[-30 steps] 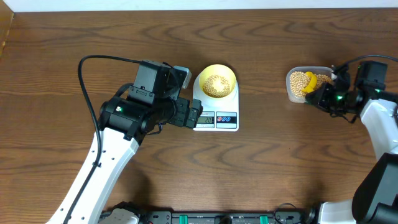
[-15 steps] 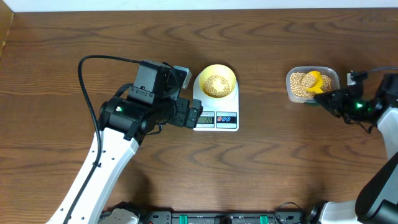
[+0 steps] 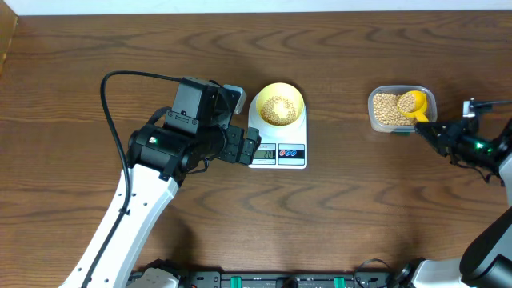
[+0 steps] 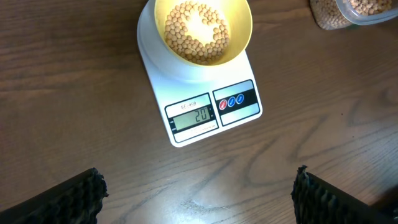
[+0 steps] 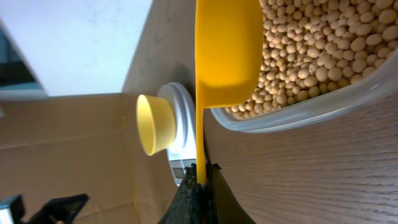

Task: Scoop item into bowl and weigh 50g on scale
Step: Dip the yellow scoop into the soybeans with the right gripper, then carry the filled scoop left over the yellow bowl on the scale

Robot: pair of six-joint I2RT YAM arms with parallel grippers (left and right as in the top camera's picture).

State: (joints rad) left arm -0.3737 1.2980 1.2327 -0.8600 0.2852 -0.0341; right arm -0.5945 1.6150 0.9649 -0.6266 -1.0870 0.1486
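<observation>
The pale yellow bowl (image 3: pixel 278 104) holds a layer of tan beans (image 4: pixel 194 32) and sits on the white scale (image 3: pixel 278 148); the display (image 4: pixel 193 116) reads 20. My left gripper (image 4: pixel 199 196) is open and empty, hovering at the left edge of the scale. My right gripper (image 3: pixel 428 129) is shut on the handle of the bright yellow scoop (image 3: pixel 413 103), whose cup is held above the beans of the clear tub (image 3: pixel 382 110). In the right wrist view the scoop (image 5: pixel 225 43) lies over the tub's beans (image 5: pixel 323 50), with the bowl (image 5: pixel 154 123) beyond.
A black cable (image 3: pixel 120 104) loops from the left arm over the table. The table's far edge (image 3: pixel 256 10) runs along the top. The left arm's body (image 3: pixel 172 144) stands just left of the scale.
My right gripper has drawn back to the right, and the scoop has swung from the tub's middle toward its right side. The left arm, bowl and scale have not moved.
</observation>
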